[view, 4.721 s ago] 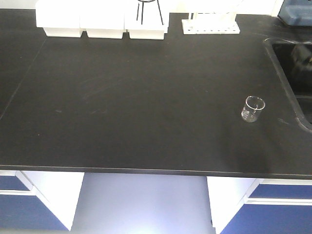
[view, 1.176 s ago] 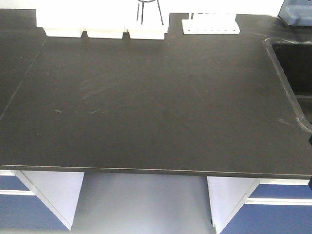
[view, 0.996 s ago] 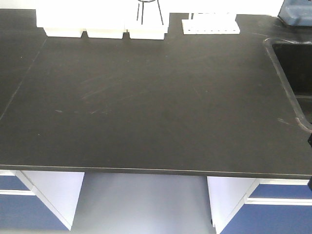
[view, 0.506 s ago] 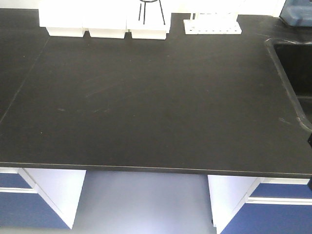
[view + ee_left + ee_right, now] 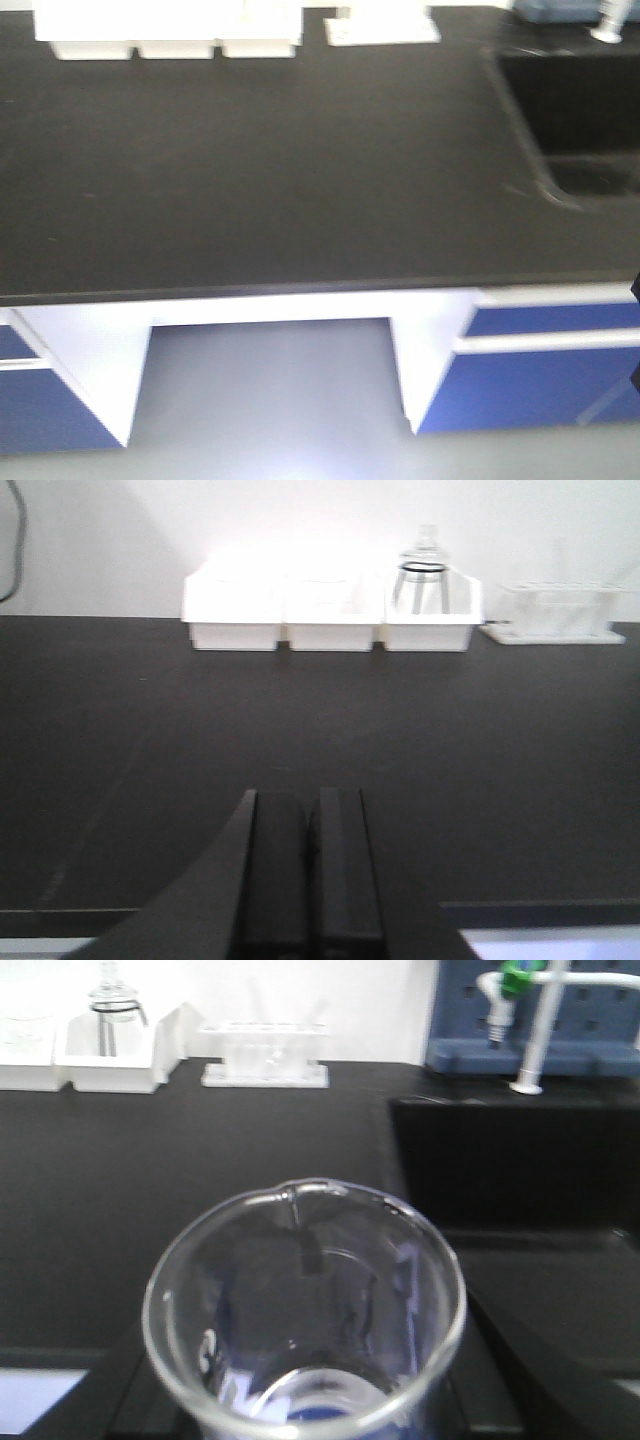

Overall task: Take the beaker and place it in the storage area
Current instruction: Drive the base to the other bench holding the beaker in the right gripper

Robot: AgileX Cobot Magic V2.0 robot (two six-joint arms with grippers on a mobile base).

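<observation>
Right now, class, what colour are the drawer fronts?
Blue drawer fronts, clearest in the front-facing view.

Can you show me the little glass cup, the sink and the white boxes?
beaker point(image 5: 300, 1300): right wrist view, on its clear inner wall.
sink point(image 5: 585, 110): front view, on the basin's dark back wall.
white bins point(image 5: 333, 635): left wrist view, on the middle bin's front wall.

The beaker point(image 5: 305, 1310) fills the near view, its mouth open toward the camera and its pour lip on the far rim. The dark gripper point(image 5: 320, 1400) flanks it on both sides. Beyond lies the black desk point(image 5: 200, 1150). White bins point(image 5: 105, 1060) and a clear rack point(image 5: 265, 1055) stand at the far left, and a sink point(image 5: 520, 1170) and tap point(image 5: 530, 1020) are at the right.
</observation>
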